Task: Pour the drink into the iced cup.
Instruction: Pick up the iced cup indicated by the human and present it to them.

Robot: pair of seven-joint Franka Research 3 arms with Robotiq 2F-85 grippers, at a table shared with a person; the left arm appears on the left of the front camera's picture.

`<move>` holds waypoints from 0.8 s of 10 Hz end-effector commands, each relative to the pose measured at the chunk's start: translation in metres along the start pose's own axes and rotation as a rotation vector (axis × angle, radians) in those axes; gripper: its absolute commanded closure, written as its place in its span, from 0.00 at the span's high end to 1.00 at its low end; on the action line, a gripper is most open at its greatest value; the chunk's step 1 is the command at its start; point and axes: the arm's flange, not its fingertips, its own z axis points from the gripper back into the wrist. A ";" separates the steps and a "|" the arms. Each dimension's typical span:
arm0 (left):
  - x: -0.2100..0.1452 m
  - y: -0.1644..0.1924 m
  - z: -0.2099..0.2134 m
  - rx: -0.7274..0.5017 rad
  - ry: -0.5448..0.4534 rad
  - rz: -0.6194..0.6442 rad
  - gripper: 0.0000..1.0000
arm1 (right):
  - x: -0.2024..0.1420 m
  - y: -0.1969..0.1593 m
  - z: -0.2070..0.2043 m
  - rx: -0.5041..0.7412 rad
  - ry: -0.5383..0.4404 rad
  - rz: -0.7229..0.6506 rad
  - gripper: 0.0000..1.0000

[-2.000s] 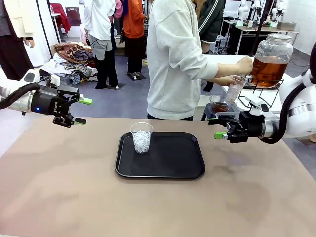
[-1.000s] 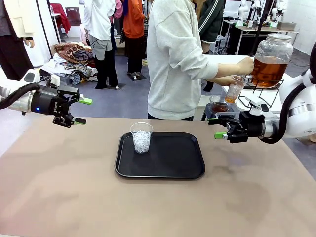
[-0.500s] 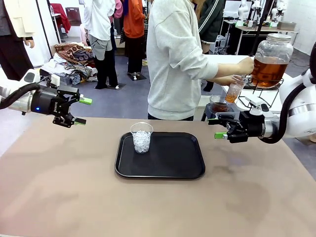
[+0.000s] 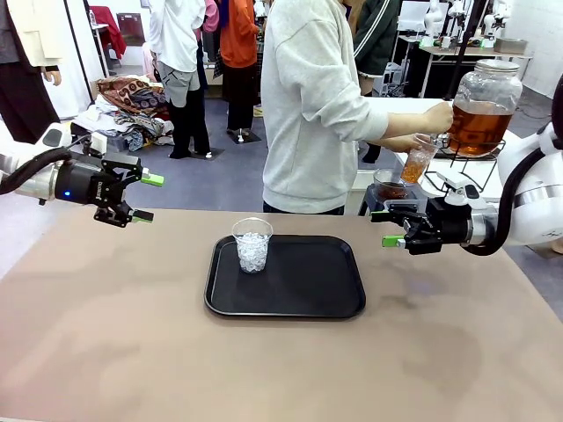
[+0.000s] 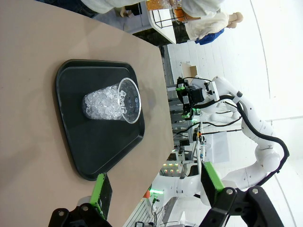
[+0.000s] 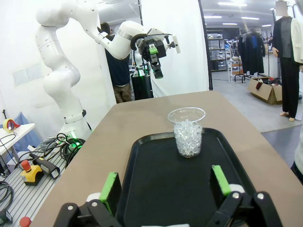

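Iced cup (image 4: 252, 245) at ten o'clock on the black tray (image 4: 303, 303), amber drink (image 4: 478, 127) beyond the surface (image 4: 132, 352) at two o'clock, in a glass dispenser jar (image 4: 494, 88), person's hand (image 4: 413, 141) holding a small cup (image 4: 417, 165) at its tap, left tool (image 4: 148, 198) at nine, right tool (image 4: 385, 229) at three, both released and empty.

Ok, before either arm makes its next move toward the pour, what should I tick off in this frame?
1. Iced cup upright on the black tray, with ice inside: ok.
2. Left claw open and empty, off to the side of the tray: ok.
3. Right claw open and empty, beside the tray's other end: ok.
4. Drink on the table for the robot to take: not ok. The person holds the small cup up at the glass jar, beyond the table.
5. Space above the tray free of hands: ok.
6. Small cup filled enough: cannot tell.
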 end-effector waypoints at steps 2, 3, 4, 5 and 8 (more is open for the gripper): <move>0.000 0.000 0.000 -0.001 -0.001 -0.002 1.00 | 0.003 -0.003 -0.002 -0.005 0.001 -0.001 1.00; 0.000 0.000 0.000 -0.001 -0.001 -0.002 1.00 | 0.003 -0.003 -0.002 -0.005 0.001 -0.001 1.00; 0.000 0.000 0.000 -0.001 -0.001 -0.002 1.00 | 0.003 -0.003 -0.002 -0.005 0.001 -0.001 1.00; 0.000 0.000 0.000 -0.001 -0.001 -0.002 1.00 | 0.003 -0.003 -0.002 -0.005 0.001 -0.001 1.00; 0.000 0.000 0.000 -0.001 -0.001 -0.002 1.00 | 0.003 -0.003 -0.002 -0.005 0.001 -0.001 1.00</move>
